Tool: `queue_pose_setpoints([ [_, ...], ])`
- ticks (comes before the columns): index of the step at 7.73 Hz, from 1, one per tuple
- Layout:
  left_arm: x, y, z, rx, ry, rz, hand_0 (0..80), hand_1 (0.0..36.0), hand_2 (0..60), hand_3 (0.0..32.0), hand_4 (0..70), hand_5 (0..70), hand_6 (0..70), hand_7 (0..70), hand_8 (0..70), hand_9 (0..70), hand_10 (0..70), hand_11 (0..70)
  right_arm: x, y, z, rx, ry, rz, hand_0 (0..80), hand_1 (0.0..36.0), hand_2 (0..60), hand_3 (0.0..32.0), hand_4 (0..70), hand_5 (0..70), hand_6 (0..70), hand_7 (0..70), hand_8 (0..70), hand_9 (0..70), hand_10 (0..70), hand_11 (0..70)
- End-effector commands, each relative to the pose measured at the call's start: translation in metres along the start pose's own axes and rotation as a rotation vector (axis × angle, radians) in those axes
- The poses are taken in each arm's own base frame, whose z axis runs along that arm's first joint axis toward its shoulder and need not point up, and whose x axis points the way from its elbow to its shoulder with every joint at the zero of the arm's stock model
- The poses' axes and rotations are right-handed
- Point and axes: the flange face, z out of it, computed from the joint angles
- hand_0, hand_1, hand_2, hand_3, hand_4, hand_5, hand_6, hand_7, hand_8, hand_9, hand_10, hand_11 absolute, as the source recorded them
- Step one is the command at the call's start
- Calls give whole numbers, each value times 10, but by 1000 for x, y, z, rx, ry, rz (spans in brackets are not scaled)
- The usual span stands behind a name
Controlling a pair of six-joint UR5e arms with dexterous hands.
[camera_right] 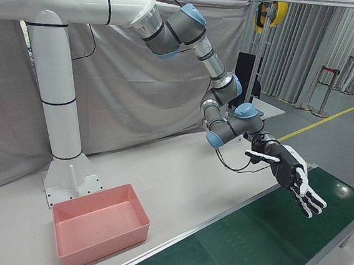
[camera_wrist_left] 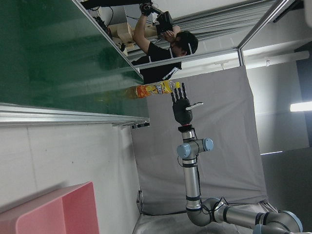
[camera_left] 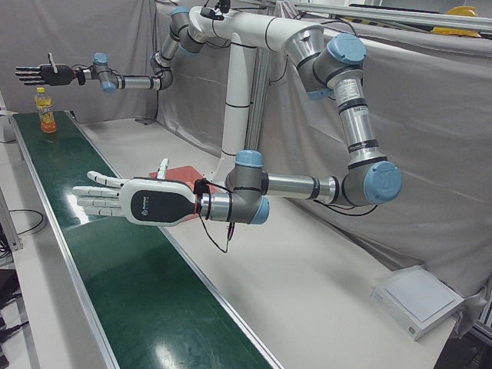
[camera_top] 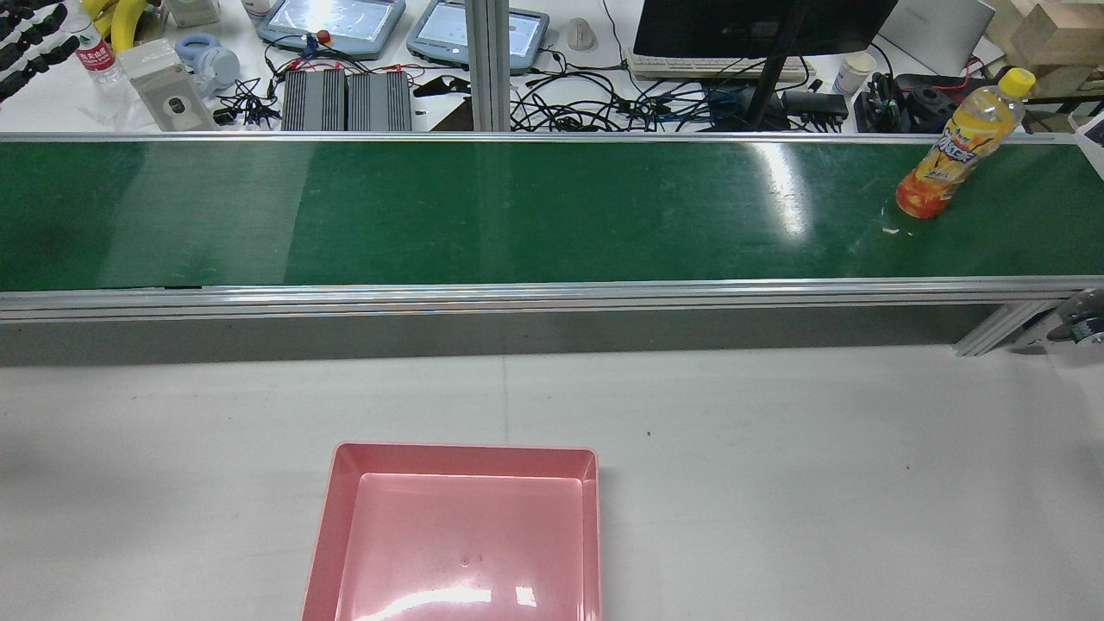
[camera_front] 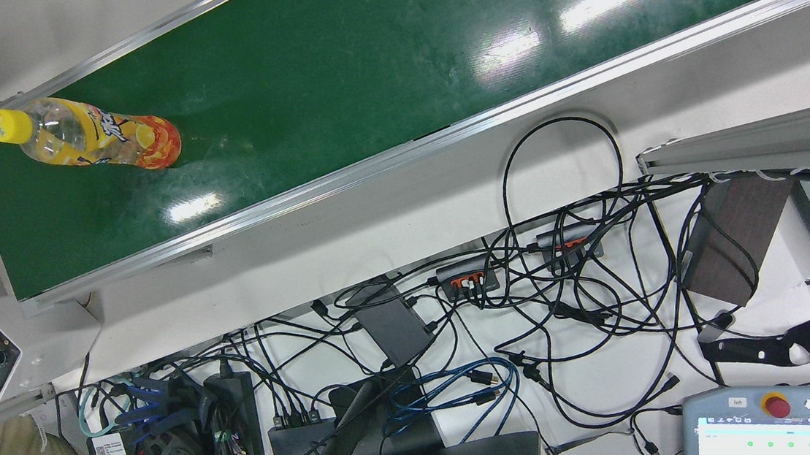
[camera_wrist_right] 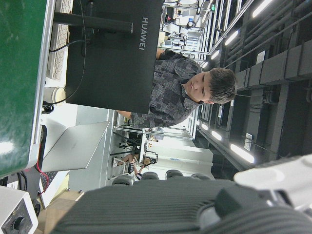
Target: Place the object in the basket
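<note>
Left hand (camera_left: 115,201) flat, fingers spread, empty above green conveyor belt (camera_top: 517,211) | right hand (camera_right: 292,177) likewise spread, empty | yellow-capped orange plastic drink bottle (camera_top: 962,147) upright at belt's end | pink plastic basket (camera_top: 457,535) beside belt on desk (camera_top: 819,483)

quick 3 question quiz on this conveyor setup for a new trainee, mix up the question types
1. True or false: the bottle lies on its side on the green belt.
2. What is inside the pink basket? A) the bottle B) nothing C) cables
3. Fill in: of the left hand and the right hand, the one nearer the bottle is the ___ hand.

Key: 1. False, it stands upright. 2. B. 3. Right; both hands are open and hold nothing.
</note>
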Motion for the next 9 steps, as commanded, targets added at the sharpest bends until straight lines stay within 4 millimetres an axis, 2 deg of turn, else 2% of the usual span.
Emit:
queue_pose_setpoints([
  [1,0,1,0,1,0,-1,550,20,0,0,141,189,11,6,23,25,37,65,0,-1,0,2,0,0,0,0,0,0,0,0,0,0,0,0,0,0],
  [5,0,0,-1,7,0,5,551,22,0,0,142,182,11,6,23,24,36,64,0,0,0,1,0,0,0,0,0,0,0,0,0,0,0,0,0,0],
  [7,-12,2,1,6,-20,-4,554,25,0,0,145,190,12,6,21,23,37,65,-1,1,0,-1,-2,0,0,0,0,0,0,0,0,0,0,0,0,0],
  [8,-26,3,3,12,-44,-14,550,23,0,0,142,188,11,6,25,28,39,68,0,0,0,-1,0,0,0,0,0,0,0,0,0,0,0,0,0,0],
  [9,-26,3,3,13,-43,-14,554,25,0,0,142,189,10,8,25,27,39,68,0,0,0,1,0,0,0,0,0,0,0,0,0,0,0,0,0,0],
])
